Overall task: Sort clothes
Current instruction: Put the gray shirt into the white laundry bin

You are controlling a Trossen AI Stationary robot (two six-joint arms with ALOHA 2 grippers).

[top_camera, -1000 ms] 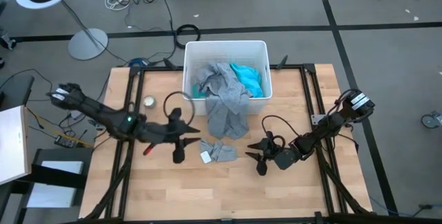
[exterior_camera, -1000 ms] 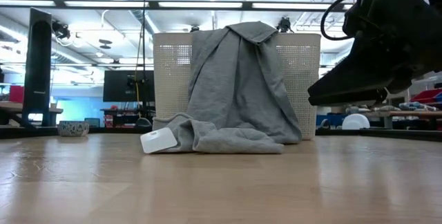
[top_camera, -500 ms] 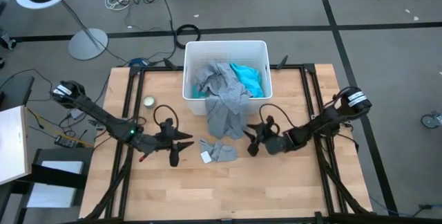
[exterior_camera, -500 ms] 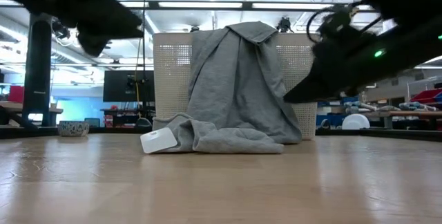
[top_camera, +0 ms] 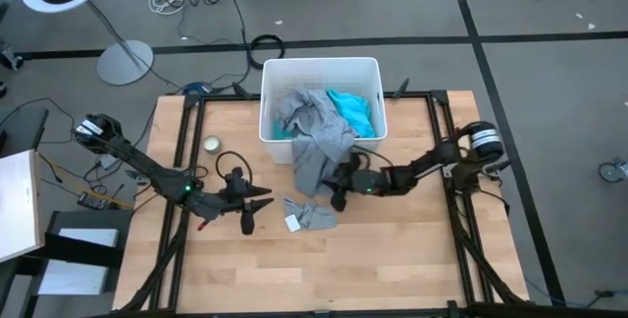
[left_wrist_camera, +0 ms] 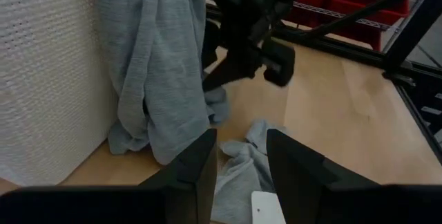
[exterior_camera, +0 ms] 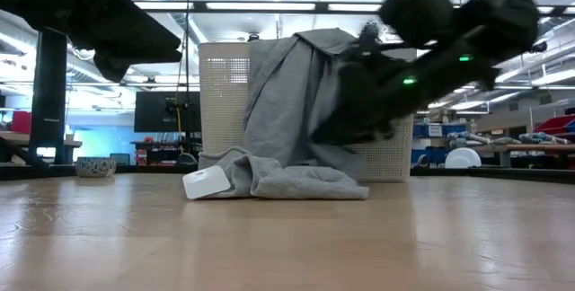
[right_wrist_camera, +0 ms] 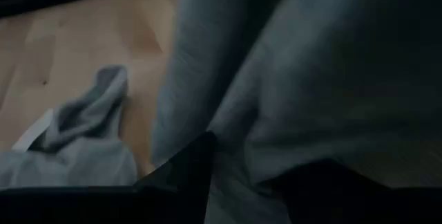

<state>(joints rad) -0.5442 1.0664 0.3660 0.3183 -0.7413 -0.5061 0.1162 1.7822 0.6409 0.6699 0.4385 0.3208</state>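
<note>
A grey shirt (top_camera: pixel 319 156) hangs over the near rim of the white bin (top_camera: pixel 321 63), and its lower end lies on the table. A turquoise garment (top_camera: pixel 351 112) lies in the bin. A small grey garment (top_camera: pixel 316 213) with a white tag (top_camera: pixel 292 223) lies on the table before the bin. My right gripper (top_camera: pixel 337 192) is open, right at the shirt's hanging part (right_wrist_camera: pixel 311 79). My left gripper (top_camera: pixel 257 208) is open and empty, above the table left of the small grey garment (left_wrist_camera: pixel 255 137). My right gripper's open fingers (right_wrist_camera: pixel 179 175) stand at the grey shirt's hanging lower part (right_wrist_camera: pixel 235 127), coming about level from the table's right side. I cannot tell whether they touch the cloth.
A small round tin (top_camera: pixel 211 143) sits at the table's far left. The table's near half is bare wood (top_camera: pixel 324 269). Cables and a lamp base lie on the floor beyond the table.
My right gripper has gone toward the table's left and far edge, up to the hanging grey shirt. My left gripper has come down a little on the table's left. The clothes have not moved.
</note>
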